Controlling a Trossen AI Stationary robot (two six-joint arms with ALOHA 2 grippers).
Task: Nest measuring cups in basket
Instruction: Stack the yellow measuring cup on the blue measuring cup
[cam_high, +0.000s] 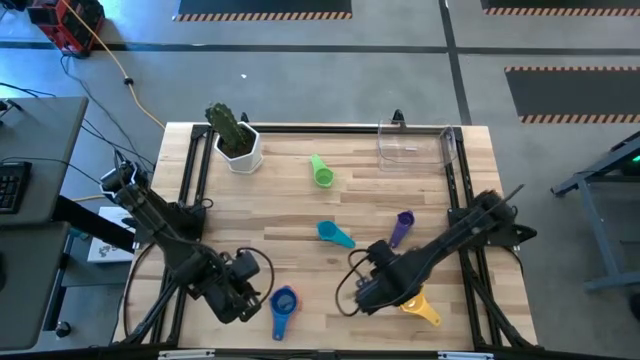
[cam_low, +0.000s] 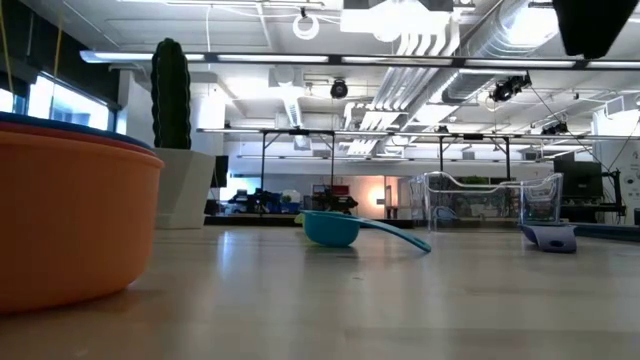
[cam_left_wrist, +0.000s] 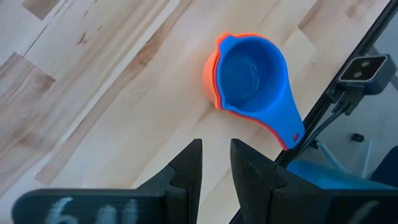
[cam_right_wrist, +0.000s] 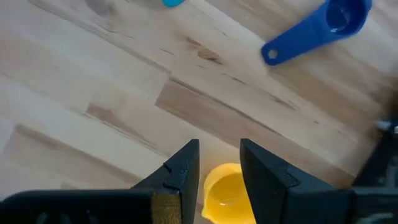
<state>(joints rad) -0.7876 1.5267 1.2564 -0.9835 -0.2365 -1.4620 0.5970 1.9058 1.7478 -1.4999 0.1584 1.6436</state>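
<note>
1. yellow plastic shows between the fingers of the right gripper (cam_right_wrist: 217, 168): in the right wrist view the yellow cup (cam_right_wrist: 227, 191) sits well below the tips, the jaws set narrow and still above its rim; they do not pinch it yet. in the high view this gripper (cam_high: 372, 290) is at about 5 o'clock on the table, the cup's handle (cam_high: 428, 314) poking out beyond it.
2. the left gripper (cam_left_wrist: 216, 163) hangs with narrowly parted jaws holding nothing, just short of the blue cup (cam_left_wrist: 254, 78), which is already nested in the orange cup (cam_left_wrist: 211, 74); the stack lies near 6 o'clock (cam_high: 283, 303).
3. handling, as a judgement: the cups look like thin, stiff, very light plastic, smooth enough to skid on the wood if nudged. the flat handle or a pinch across the rim wall seems the surest hold; a push on the bowl would likely just slide or tip it.
4. further out, the teal cup (cam_high: 332, 233) lies near the table's centre, the purple cup (cam_high: 402, 224) at roughly 3 o'clock of it, and the green cup (cam_high: 321, 172) toward 12 o'clock. a red cup shows nested between the blue and orange cups.
5. the basket (cam_high: 414, 146) stands at about 1 o'clock by the far edge, clear-walled, and looks empty, so nothing is delivered yet.
6. a white pot with a cactus (cam_high: 237, 142) stands at 11 o'clock, well apart from the basket. the purple cup lies roughly between the right gripper and the basket, so a low carry could knock it.
</note>
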